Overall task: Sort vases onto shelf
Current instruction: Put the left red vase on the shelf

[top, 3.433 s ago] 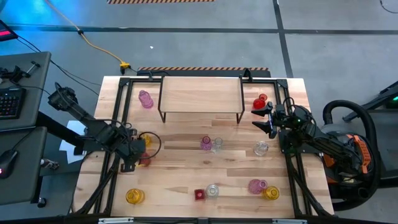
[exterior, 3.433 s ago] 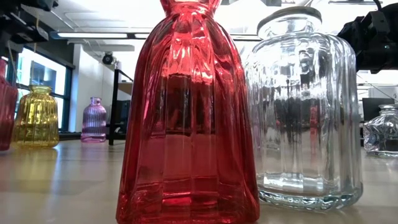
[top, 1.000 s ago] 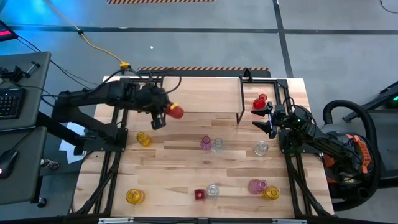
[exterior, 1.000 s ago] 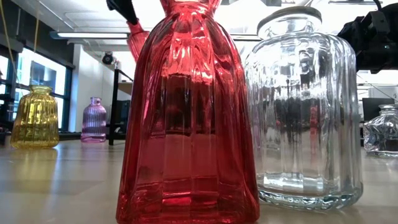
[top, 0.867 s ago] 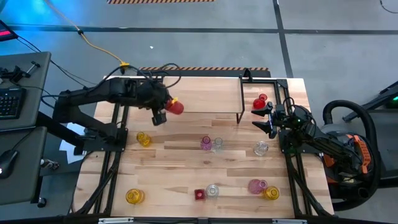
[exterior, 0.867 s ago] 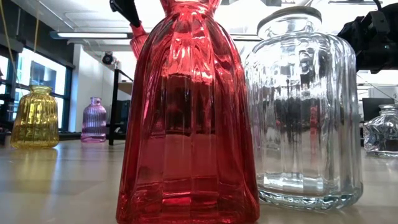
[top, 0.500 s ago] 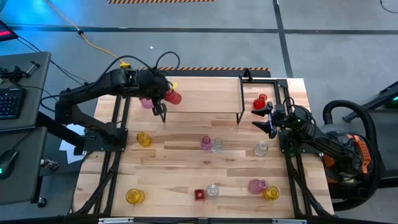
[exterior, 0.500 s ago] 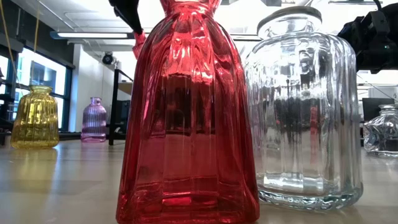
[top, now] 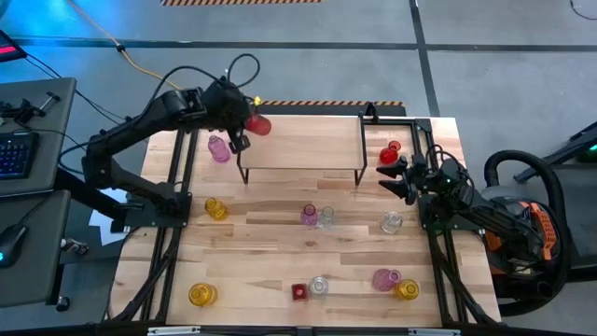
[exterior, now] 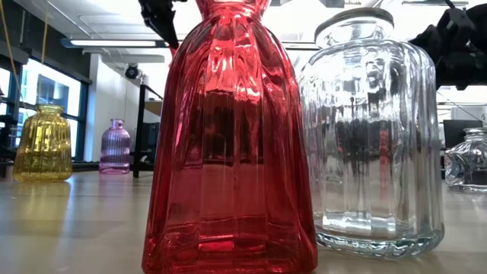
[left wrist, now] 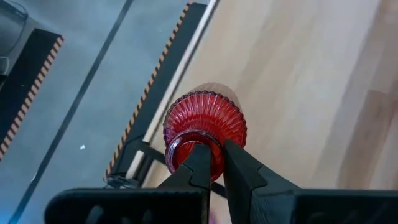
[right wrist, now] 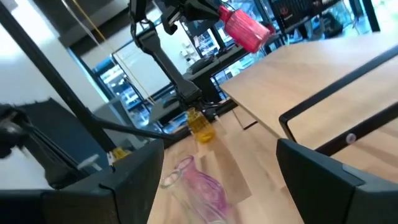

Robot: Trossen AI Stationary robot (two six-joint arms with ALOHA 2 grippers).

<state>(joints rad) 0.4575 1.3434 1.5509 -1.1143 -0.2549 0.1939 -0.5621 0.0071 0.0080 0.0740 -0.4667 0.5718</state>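
Note:
My left gripper (top: 248, 121) is shut on a small red ribbed vase (top: 259, 124) and holds it in the air over the far left corner of the shelf (top: 308, 142), a light wood plank on black legs. The right wrist view shows that vase (right wrist: 245, 28) tilted above the plank. My right gripper (top: 395, 179) stands open at the table's right side, beside another red vase (top: 390, 150) that stands on the table. Several more vases stand on the table in front of the shelf. My left gripper pinches the red vase's mouth rim (left wrist: 219, 144), one finger (left wrist: 200, 163) over the mouth opening and one (left wrist: 241, 169) outside the neck. The fingers slant down from the table's left side. The vase hangs tilted below them, bottom away from the gripper, clear of the shelf.
A pink vase (top: 218, 149) stands left of the shelf, under my left arm. A yellow vase (top: 215, 208), a pink and clear pair (top: 317, 217) and a clear one (top: 391, 222) stand mid-table. A red vase (exterior: 228, 137) and a clear jar (exterior: 373, 129) stand close before the low camera.
My left gripper has carried the red vase toward the table's far edge, from low on the table's left side to over the shelf's far left corner. The vase has been lifted and tilted in the hold.

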